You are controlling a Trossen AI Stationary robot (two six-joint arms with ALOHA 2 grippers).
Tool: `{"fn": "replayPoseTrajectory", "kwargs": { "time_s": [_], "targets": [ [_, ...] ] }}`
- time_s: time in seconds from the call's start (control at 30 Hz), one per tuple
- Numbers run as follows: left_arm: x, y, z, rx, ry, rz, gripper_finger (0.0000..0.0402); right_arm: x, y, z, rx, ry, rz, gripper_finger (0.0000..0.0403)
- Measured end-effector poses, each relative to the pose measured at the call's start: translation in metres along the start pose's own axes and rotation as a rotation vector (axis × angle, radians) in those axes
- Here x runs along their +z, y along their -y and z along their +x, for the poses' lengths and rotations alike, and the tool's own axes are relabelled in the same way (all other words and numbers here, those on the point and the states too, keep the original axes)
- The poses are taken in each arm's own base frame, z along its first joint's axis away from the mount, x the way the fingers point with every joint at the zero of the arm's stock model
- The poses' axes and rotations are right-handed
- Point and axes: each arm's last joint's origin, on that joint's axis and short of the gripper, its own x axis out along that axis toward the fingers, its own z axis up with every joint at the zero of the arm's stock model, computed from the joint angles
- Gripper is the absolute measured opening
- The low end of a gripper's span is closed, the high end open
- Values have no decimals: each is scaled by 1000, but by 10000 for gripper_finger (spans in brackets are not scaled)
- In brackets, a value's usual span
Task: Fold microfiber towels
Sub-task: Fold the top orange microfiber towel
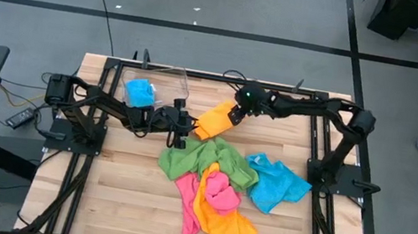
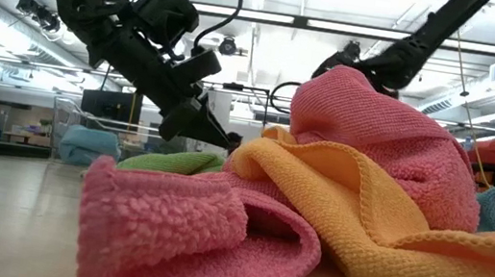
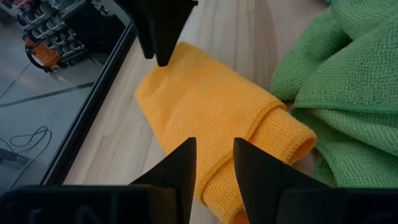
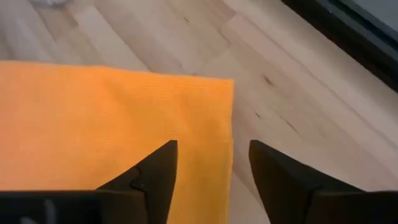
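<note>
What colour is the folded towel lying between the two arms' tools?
Orange-yellow. The folded towel shows best in the left wrist view.

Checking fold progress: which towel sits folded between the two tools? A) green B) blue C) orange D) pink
C: the folded orange towel lies flat on the table between the left tool and the right tool; the green towel is crumpled in the pile.
</note>
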Motion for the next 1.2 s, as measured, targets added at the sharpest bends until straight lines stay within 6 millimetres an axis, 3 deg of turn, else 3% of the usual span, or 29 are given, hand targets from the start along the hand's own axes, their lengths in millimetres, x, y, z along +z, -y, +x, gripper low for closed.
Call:
{"fn": "replayPoseTrajectory", "kwargs": {
  "time_s": [0.27, 0.67, 0.93, 1.2],
  "targets": [
    [-1, 0, 0, -3, -5, -10, 111, 40, 18, -13, 85, -122, 81, 275],
    [0, 0, 0, -3, -5, -8, 110, 37, 27, 27, 166, -377, 163, 300],
    [-1, 1, 0, -5, -14, -3, 116, 35, 27, 36, 170, -428, 190, 271],
    [-1, 1, 0, -5, -13, 12, 111, 24, 15, 49, 78, -469, 165, 177]
  ]
}}
